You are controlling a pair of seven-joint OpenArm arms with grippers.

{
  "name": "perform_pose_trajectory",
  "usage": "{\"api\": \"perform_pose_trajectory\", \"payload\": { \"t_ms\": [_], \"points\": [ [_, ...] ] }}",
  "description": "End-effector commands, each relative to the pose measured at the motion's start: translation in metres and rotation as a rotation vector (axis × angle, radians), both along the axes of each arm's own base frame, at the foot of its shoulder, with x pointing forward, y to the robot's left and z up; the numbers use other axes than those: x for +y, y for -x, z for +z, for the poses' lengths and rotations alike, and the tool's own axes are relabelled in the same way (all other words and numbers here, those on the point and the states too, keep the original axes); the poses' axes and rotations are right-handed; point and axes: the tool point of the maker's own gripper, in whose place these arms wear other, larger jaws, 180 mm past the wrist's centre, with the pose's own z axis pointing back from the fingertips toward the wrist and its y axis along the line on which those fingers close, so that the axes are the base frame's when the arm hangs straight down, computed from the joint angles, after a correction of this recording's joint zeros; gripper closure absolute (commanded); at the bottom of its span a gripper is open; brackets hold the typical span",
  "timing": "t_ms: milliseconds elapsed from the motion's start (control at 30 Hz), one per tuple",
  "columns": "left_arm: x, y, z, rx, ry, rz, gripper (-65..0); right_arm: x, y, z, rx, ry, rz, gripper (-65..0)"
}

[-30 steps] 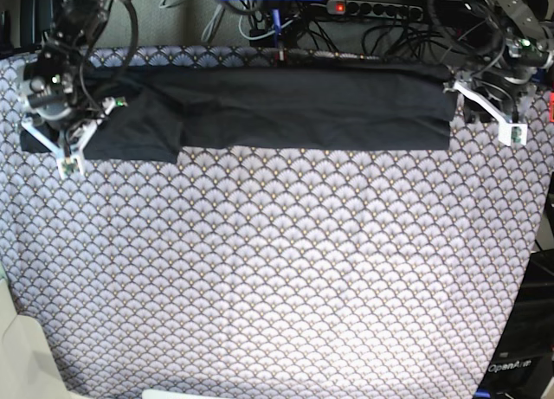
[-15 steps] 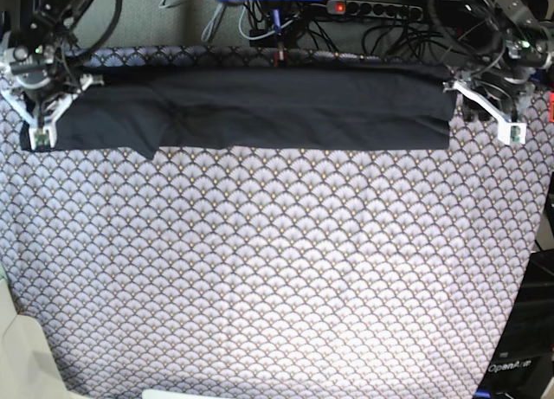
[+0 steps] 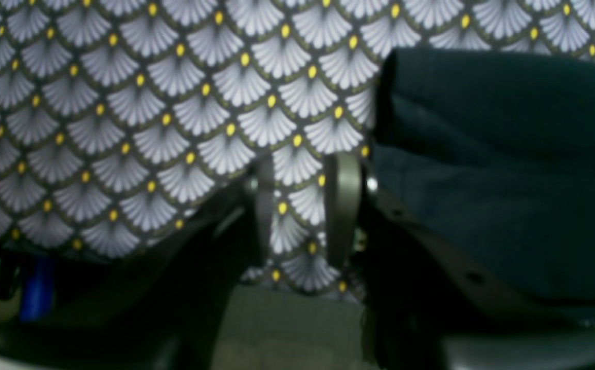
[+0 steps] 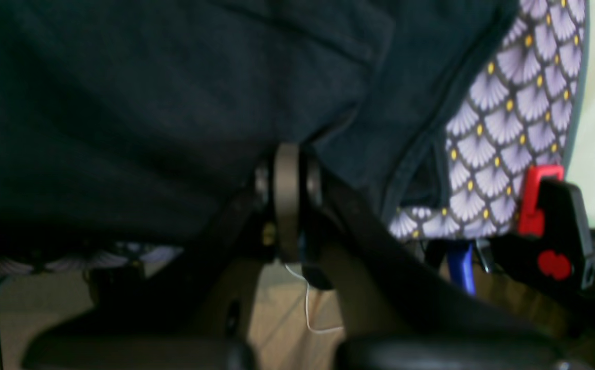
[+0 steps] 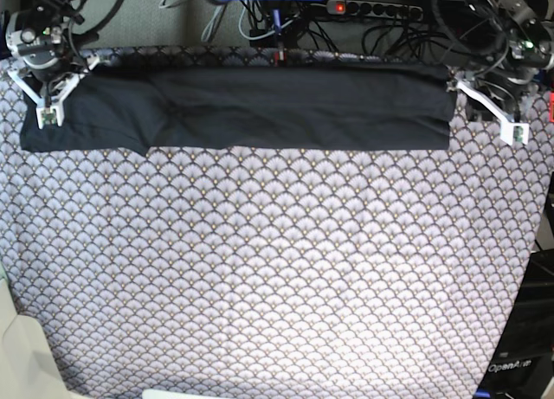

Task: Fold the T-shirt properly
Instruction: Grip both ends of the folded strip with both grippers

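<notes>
Right wrist view shows your right gripper (image 4: 288,169) pinched shut, pads together against the black T-shirt (image 4: 148,103); whether cloth sits between them you cannot tell. Your left gripper (image 3: 305,205) stands part open, nothing between its fingers (image 3: 343,205), parked just beside the shirt's end over the grey scallop-patterned cloth (image 3: 148,113). In the base view the T-shirt (image 5: 260,109) lies as a long narrow band along the far edge of the table, one sleeve end spread at the right arm's side. Judging by that, you are laying out the lengthwise fold; next comes folding an end across. Both arms hang low over the far corners.
</notes>
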Motion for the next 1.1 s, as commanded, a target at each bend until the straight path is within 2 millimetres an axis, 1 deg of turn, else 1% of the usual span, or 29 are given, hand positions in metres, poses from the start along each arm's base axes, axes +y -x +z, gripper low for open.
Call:
{"api": "perform_pose_trajectory", "payload": {
  "t_ms": [0, 67, 167, 233, 300, 333, 433, 667, 733, 833, 867, 933, 1000, 1067],
  "points": [
    [0.004, -0.006, 0.011, -0.039, -0.018, -0.006, -17.1, -0.005, -0.005, 0.009, -0.031, 0.021, 0.001, 0.0],
    [0.004, -0.006, 0.011, -0.039, -0.019, -0.007, -17.1, -0.005, -0.005, 0.009, -0.029, 0.023, 0.001, -0.5],
    [0.004, -0.006, 0.011, -0.04, -0.02, -0.007, -17.1, -0.009, -0.002, 0.009, -0.025, 0.026, -0.011, -6.6],
    [0.004, -0.006, 0.011, -0.039, -0.019, -0.007, -17.1, -0.014, 0.003, 0.01, -0.023, 0.033, -0.033, -12.4],
    [0.004, -0.006, 0.011, -0.04, -0.02, -0.007, -17.1, -0.021, 0.006, 0.012, -0.028, 0.04, -0.057, -16.0],
    [0.004, -0.006, 0.011, -0.04, -0.02, -0.007, -17.1, -0.023, 0.007, 0.012, -0.027, 0.043, -0.063, -16.7],
    [0.009, -0.007, 0.013, -0.039, -0.032, -0.011, -17.1, -0.025, 0.006, 0.014, -0.033, 0.05, -0.062, -16.5],
    [0.011, -0.007, 0.014, -0.039, -0.038, -0.013, -17.1, -0.037, 0.003, 0.023, -0.044, 0.087, -0.051, -16.5],
    [0.011, -0.007, 0.015, -0.04, -0.038, -0.013, -17.2, -0.046, 0.0, 0.029, -0.043, 0.115, -0.043, -16.5],
    [0.01, -0.008, 0.016, -0.045, -0.037, -0.014, -17.5, -0.052, -0.005, 0.035, -0.05, 0.134, -0.034, -16.5],
    [0.01, -0.008, 0.017, -0.048, -0.039, -0.014, -18.8, -0.055, -0.01, 0.039, -0.063, 0.144, -0.031, -16.5],
    [0.01, -0.01, 0.018, -0.054, -0.04, -0.015, -23.5, -0.058, -0.017, 0.045, -0.08, 0.157, -0.028, -16.5],
    [0.009, -0.011, 0.019, -0.057, -0.039, -0.015, -29.8, -0.06, -0.023, 0.049, -0.097, 0.161, -0.027, -16.5],
    [0.009, -0.011, 0.019, -0.061, -0.036, -0.009, -34.1, -0.058, -0.028, 0.05, -0.113, 0.156, -0.029, -16.1]
  ]
}}
